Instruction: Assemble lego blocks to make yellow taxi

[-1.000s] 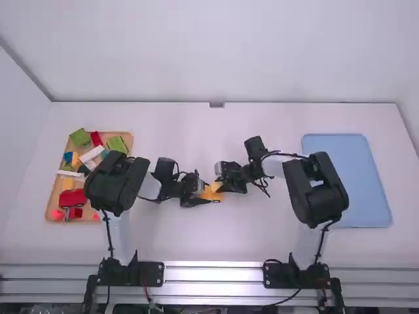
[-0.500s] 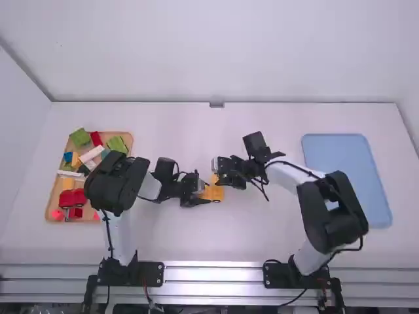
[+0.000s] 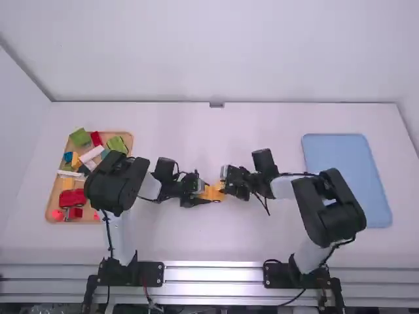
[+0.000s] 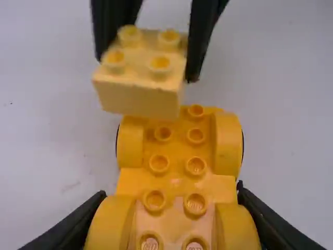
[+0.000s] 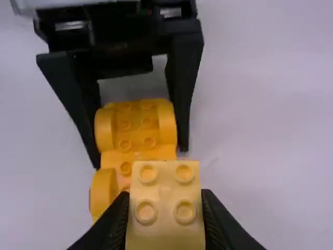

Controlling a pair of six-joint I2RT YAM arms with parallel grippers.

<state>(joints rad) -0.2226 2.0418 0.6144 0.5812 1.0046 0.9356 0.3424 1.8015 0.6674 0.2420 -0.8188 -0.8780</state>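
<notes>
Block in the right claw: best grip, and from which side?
I'd pinch the block by two opposite side walls, coming from above, as the right claw has it. Those walls are flat; its studs face up, so both studs and underside should stay free for stacking.

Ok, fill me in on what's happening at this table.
Two robot arms are working together on a yellow toy taxi. The left gripper is closed around the sides of a yellow block car base, and the right gripper has a pale yellow four-stud brick pinched just above the base's other end. The brick does not look pressed on yet. More toy blocks, among them a green one, lie in a wooden tray on the left.
</notes>
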